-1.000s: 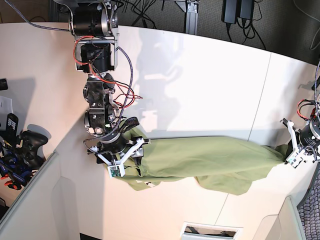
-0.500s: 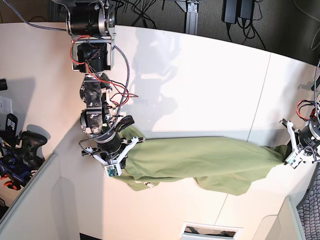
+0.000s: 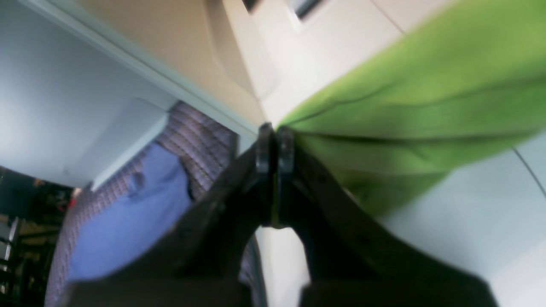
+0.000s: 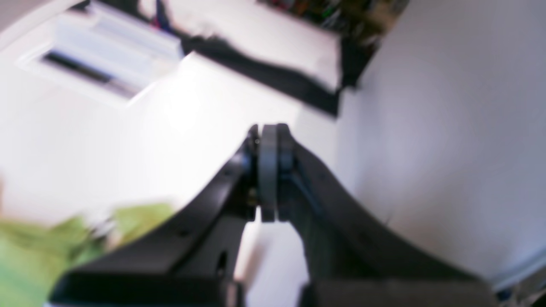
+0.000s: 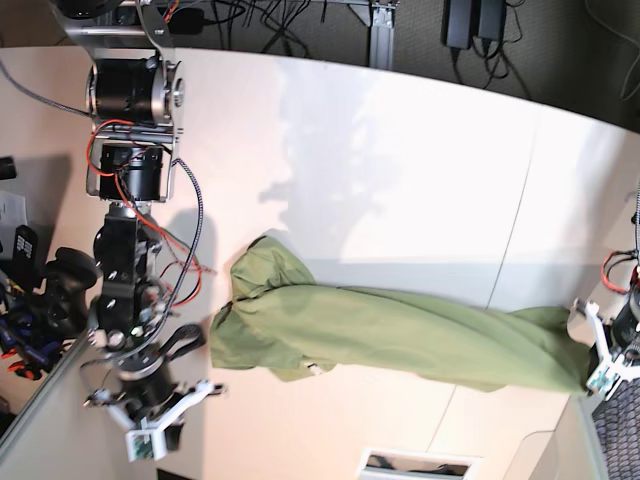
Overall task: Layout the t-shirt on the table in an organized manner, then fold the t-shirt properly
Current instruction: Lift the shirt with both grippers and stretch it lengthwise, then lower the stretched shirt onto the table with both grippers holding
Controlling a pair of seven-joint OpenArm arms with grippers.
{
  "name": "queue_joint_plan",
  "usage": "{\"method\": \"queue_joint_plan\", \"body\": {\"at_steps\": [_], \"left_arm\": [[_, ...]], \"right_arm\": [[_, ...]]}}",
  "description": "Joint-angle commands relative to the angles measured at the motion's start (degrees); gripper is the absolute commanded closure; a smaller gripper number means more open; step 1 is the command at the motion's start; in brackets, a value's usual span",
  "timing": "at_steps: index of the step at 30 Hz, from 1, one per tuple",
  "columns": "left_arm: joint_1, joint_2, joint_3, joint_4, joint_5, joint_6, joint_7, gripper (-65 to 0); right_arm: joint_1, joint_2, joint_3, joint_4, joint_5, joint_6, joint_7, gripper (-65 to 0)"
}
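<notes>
T-shirt (image 5: 400, 335) lies stretched but bunched across table (image 5: 400, 170); left gripper (image 3: 275, 170) pinches one end, right gripper (image 4: 268, 170) pressed together empty. You haven't flattened or folded yet.

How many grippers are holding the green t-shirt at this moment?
1. The left gripper is shut on the t-shirt at the table's edge. The right gripper is shut, empty, apart from the cloth.
</notes>
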Motion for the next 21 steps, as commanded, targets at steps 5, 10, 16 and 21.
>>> {"method": "queue_joint_plan", "body": {"at_steps": [5, 10, 16, 21], "left_arm": [[-4.0, -1.1, -0.7, 0.7, -2.3, -0.4, 3.0, 0.0], [-3.4, -0.9, -0.7, 0.7, -3.6, -2.7, 3.3, 0.0], [-3.1, -0.9, -0.7, 0.7, -4.9, -2.7, 3.8, 0.0], [-3.0, -0.9, -0.7, 0.7, -7.2, -2.7, 3.9, 0.0]], "right_arm": [[5.3, 0.9, 0.2, 1.1, 7.9, 0.8, -6.0, 0.0], [2.8, 0.7, 0.2, -3.7, 9.5, 3.9, -3.1, -5.1], [-1.6, 0.6, 0.2, -13.9, 7.8, 4.2, 5.7, -37.3], [-2.8, 0.4, 0.1, -23.2, 7.6, 5.7, 11.1, -37.3]]}}
